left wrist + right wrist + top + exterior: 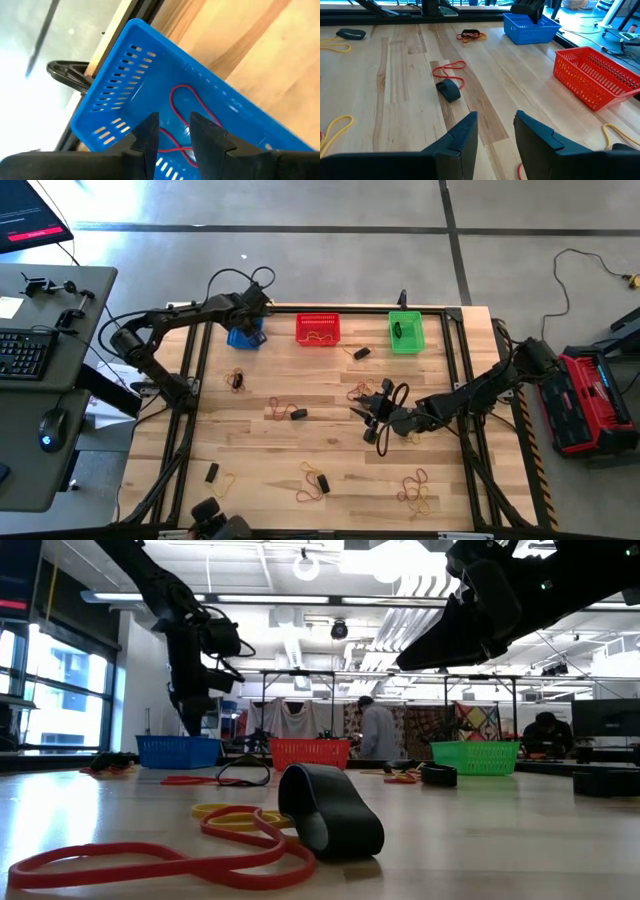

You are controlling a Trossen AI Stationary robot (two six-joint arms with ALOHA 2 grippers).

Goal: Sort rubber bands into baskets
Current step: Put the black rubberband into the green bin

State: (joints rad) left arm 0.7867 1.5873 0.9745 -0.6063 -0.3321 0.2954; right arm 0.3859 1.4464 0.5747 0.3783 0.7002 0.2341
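The wooden bench [330, 430] carries three baskets in a row along its far edge, with the red basket [318, 329] in the middle. The blue basket [244, 336] stands to one side of the red one, the green basket [406, 331] to the other.

The left gripper [174, 131] hangs directly over the blue basket, its jaws parted by a narrow gap and holding nothing. A red rubber band [192, 107] lies on the blue basket's floor, just below and beyond the fingertips, apart from them.

The right gripper [495, 127] hovers low over the bench, well in front of the red basket and toward the green basket's side. Its jaws stand slightly apart and empty. A short thick dark band [449, 90] lies on the bench ahead of them, touching a thin red loop [448, 70], both clear of the fingers.

More thin loops and dark bands lie scattered over the bench in front of the red basket, and a dark band [399, 330] lies inside the green basket.
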